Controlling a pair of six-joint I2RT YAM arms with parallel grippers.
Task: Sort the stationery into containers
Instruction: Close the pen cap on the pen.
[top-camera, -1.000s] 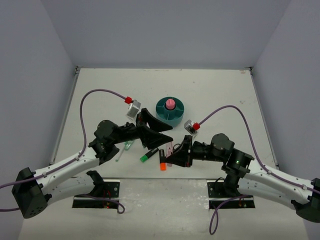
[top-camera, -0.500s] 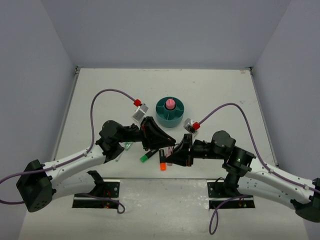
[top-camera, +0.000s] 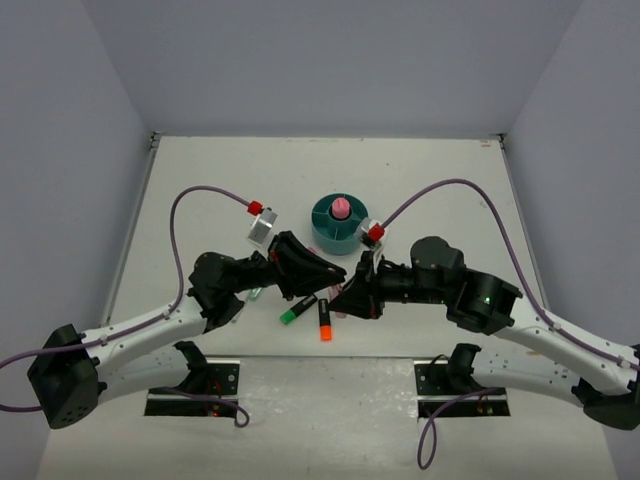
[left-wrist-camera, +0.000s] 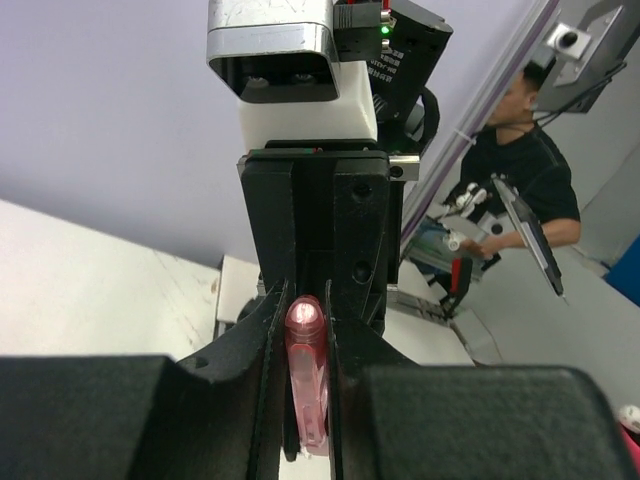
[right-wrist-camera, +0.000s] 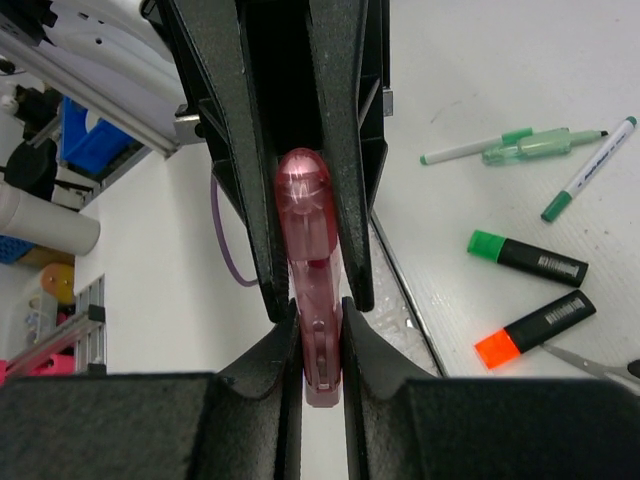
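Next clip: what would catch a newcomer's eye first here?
At mid-table the left gripper and right gripper meet tip to tip, with a translucent pink highlighter between both pairs of fingers. The right pair is clamped on it. Just behind stands the teal organizer with a pink-capped glue stick at its centre. A green highlighter and an orange highlighter lie in front.

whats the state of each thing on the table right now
pink highlighter: held between both grippers
right gripper: shut on it
left gripper: around it, grip unclear
green highlighter: capped, lying on table
orange highlighter: capped, lying on table
glue stick: capped, upright in centre well of organizer
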